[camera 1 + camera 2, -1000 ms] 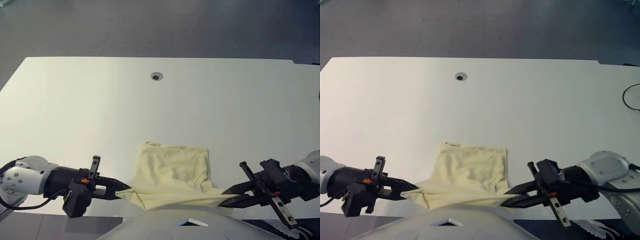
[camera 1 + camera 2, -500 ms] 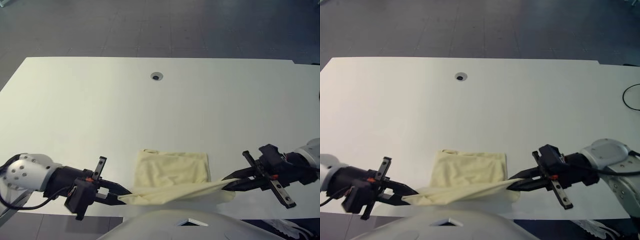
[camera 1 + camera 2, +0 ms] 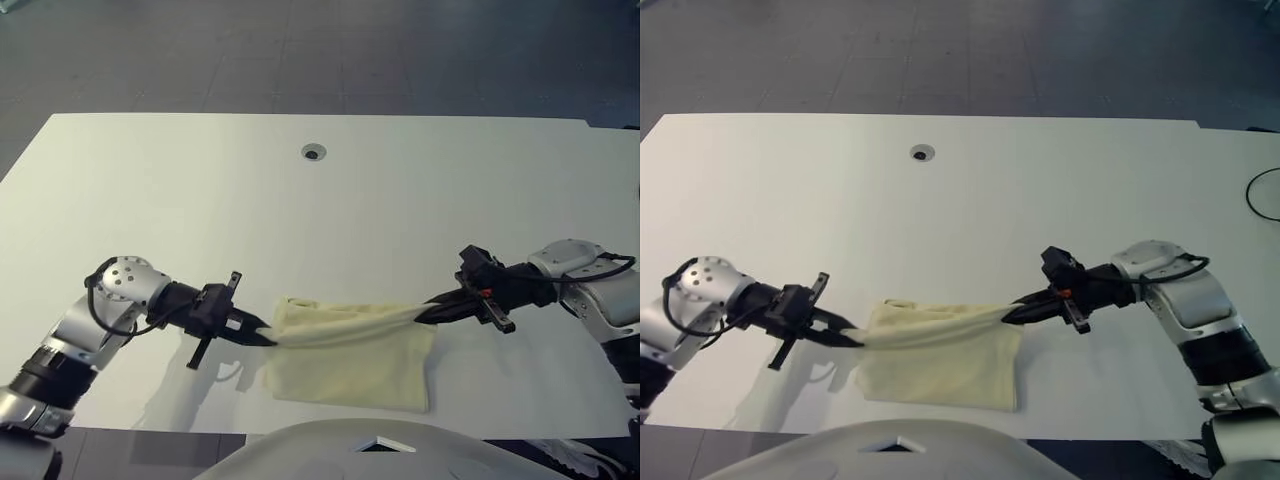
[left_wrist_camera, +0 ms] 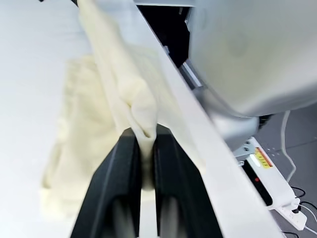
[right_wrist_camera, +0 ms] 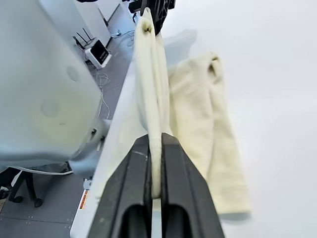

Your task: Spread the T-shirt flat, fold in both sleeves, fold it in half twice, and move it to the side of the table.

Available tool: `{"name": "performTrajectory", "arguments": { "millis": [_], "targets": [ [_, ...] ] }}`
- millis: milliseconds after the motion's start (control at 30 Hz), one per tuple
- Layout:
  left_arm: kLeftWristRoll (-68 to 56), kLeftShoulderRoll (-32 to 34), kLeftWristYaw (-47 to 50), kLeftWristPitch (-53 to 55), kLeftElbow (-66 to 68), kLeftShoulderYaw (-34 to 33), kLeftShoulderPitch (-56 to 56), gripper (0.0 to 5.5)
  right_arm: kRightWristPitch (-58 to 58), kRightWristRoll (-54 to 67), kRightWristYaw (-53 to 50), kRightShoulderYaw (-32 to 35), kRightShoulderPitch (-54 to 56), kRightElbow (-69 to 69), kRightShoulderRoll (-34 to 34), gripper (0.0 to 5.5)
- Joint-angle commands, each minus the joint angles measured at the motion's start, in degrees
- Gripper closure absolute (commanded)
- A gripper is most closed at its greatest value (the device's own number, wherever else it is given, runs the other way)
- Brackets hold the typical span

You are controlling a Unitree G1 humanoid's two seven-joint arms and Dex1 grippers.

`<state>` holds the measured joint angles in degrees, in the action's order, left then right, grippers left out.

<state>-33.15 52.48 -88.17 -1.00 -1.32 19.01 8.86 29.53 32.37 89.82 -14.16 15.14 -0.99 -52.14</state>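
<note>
Left gripper [image 3: 266,339] clamped shut on one end of the shirt's [image 3: 350,360] lifted edge. Right gripper [image 3: 428,312] clamped shut on the other end. That edge runs taut between the two, just above the table [image 3: 300,220]. The rest of the shirt lies folded on the table, between both grippers.

The white table [image 3: 200,180] has 1 small round hole [image 3: 314,152] near its far edge, about midway across. A pale yellow T-shirt [image 3: 350,365] lies folded close to the near edge, with 1 edge raised off the surface. A black cable [image 3: 1262,190] loops at the table's right edge.
</note>
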Motion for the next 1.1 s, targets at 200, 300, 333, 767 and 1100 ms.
{"name": "performTrajectory", "arguments": {
  "millis": [200,300,333,767,1100],
  "targets": [
    [8.9,-6.3,-2.3,0.9,10.8,0.6,8.1,5.35,-5.5,-8.3,1.9,-1.8,5.5,12.6,2.8,5.50],
    [11.6,-8.6,-1.4,-0.1,14.9,0.4,10.2,4.67,-6.6,-9.7,2.0,-2.3,5.8,14.6,3.7,5.50],
    [12.4,-9.3,-0.9,-0.4,16.2,0.1,10.9,4.48,-6.9,-10.2,2.1,-2.4,6.0,15.3,4.1,5.50],
    [14.5,-15.1,4.1,2.8,25.0,-6.1,17.8,2.18,-7.5,-14.4,-0.7,-0.9,7.3,24.3,8.2,5.14],
    [2.3,-17.1,8.2,19.3,4.4,-12.2,11.4,0.39,-2.6,-10.2,-6.2,8.2,8.8,23.9,9.6,3.46]
  ]
}}
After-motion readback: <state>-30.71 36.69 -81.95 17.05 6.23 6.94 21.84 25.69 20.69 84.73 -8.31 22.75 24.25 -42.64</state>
